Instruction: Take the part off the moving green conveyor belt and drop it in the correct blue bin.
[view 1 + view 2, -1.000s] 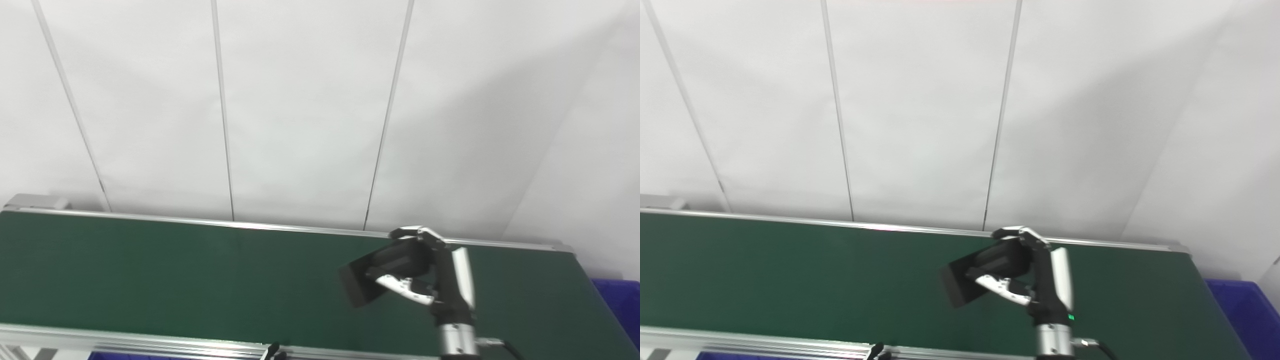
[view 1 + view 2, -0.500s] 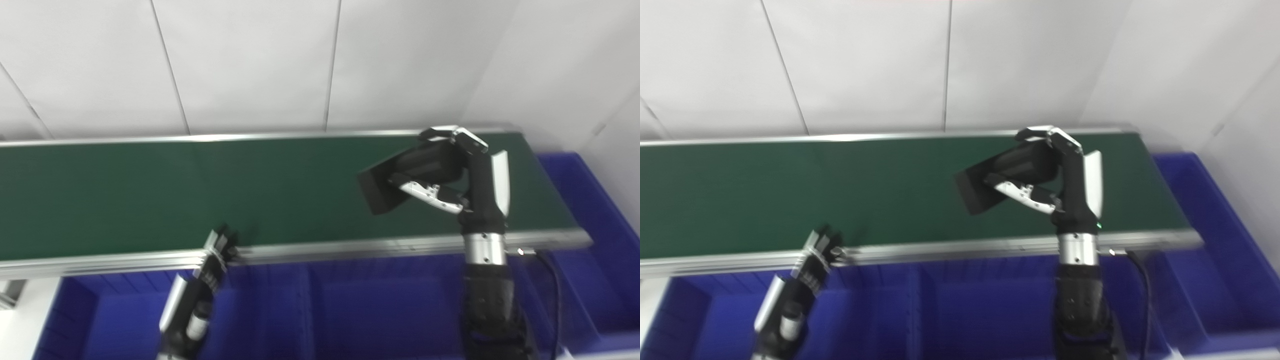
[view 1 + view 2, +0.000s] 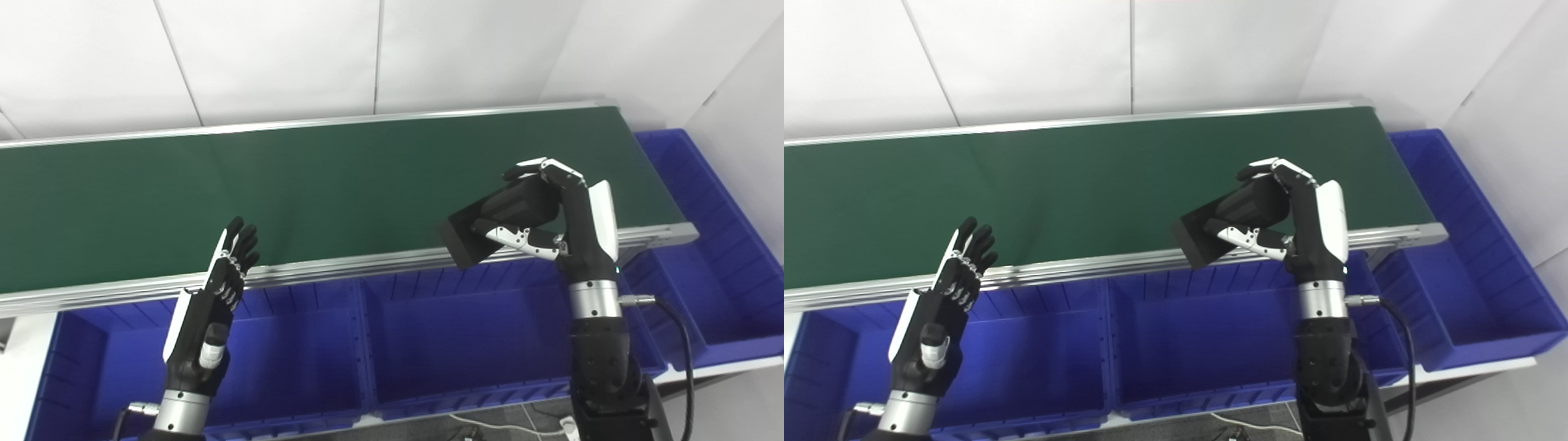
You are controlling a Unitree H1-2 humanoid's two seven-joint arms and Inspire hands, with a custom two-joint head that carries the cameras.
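Down at the near edge, a row of blue plastic bins (image 3: 429, 343) sits below the belt, all ribbed walls and smooth floors, and from what I can see they look bare inside. One more blue bin (image 3: 710, 245) runs along the right end of the belt.

Left hand (image 3: 211, 306) hangs over the near-left bin with its fingers straight and spread, holding nothing, basically just waiting.

Right hand (image 3: 545, 214) is the busy one. It's wrapped around the part (image 3: 490, 226), a black blocky thing with flat matte faces and a squared-off end, tilted so that end points down and to the left. The part is lifted clear and sits right over the near aluminium rail (image 3: 367, 266), above the gap between the belt and the middle bin.

So my read: picking is done and we're mid-carry, release not yet done. Next move probably needs the hand to come nearer and lower over whichever bin is the correct one, then spread the fingers. Can't tell from here which bin that is, no labels visible.

Farther back, the green conveyor belt (image 3: 306, 177) is a flat matte surface framed by shiny metal rails, nothing else riding on it. Behind that, plain white wall panels (image 3: 275, 55) with thin seams.
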